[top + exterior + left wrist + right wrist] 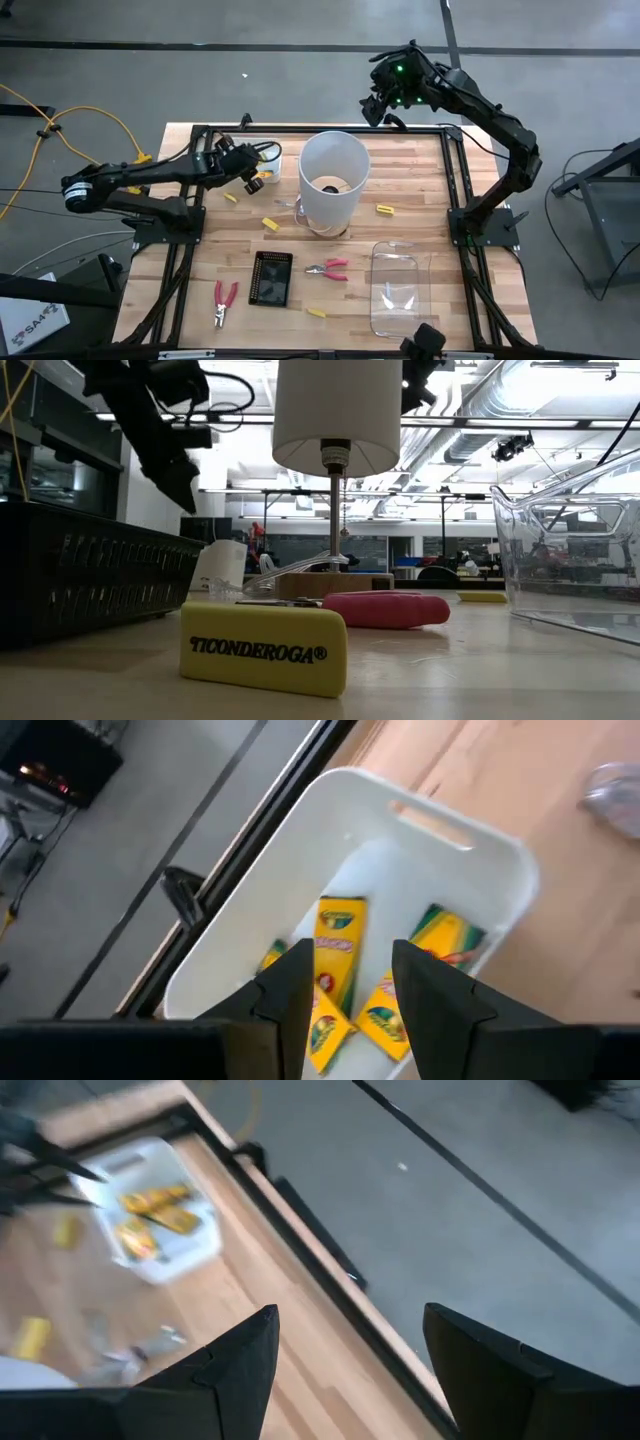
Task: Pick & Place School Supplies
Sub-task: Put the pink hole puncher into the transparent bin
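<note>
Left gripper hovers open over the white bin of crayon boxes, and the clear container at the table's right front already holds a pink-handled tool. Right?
Not quite: in the high view the clear container is empty; both pink-handled tools lie on the table. The left gripper is open over the white bin of crayon boxes.

A yellow eraser (264, 648) printed TICONDEROGA lies on the table (480, 680) closest to the camera, with pink-handled pliers (385, 608) behind it. Behind those stands a white lamp (338, 415) on a thin stem. A clear plastic bin (570, 550) sits at one side and a black box (85, 582) at the other, under a dark arm (150, 430).
</note>
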